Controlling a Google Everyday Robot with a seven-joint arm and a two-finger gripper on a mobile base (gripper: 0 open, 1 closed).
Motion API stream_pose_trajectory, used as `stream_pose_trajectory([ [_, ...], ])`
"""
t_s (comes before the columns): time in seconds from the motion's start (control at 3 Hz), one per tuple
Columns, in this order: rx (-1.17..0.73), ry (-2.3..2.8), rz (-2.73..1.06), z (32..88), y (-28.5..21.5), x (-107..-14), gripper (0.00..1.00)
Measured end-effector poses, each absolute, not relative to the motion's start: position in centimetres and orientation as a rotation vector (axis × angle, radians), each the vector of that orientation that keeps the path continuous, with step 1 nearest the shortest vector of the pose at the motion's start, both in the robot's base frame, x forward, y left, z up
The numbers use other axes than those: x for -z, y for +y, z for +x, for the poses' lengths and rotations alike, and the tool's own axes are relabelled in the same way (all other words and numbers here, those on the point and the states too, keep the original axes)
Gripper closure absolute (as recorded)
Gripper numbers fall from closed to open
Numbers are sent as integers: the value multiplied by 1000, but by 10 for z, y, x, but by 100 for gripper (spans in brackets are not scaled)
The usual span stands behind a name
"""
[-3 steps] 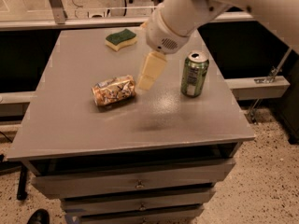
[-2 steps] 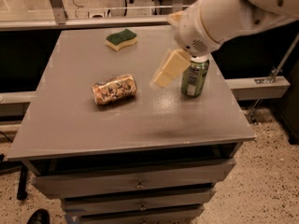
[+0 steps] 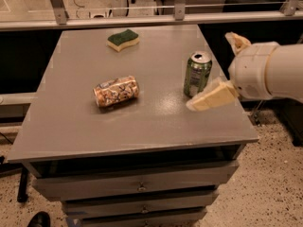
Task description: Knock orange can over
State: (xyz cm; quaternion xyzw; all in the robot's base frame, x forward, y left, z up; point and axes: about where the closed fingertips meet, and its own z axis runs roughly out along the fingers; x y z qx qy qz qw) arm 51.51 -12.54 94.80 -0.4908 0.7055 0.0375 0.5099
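Orange can (image 3: 116,91): lying on its side, mid-counter (image 3: 156,126), a bit twd left edge; task looks done.
Handling: prob. light, thin-walled, slick; dents easily, rolls freely when down.
Hold: none needed for a knock; if gripped, across the barrel at mid-length.
Gripper (image 3: 211,97): over right edge, twd front corner, just beside upright green can (image 3: 197,74); wide open.
Sponge (image 3: 123,39): nr back edge.
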Motion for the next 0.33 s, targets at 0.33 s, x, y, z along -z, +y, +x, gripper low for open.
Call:
stream_pose_trajectory([
  [0.33,-45,1702,-1099,504,-161,-949,0],
])
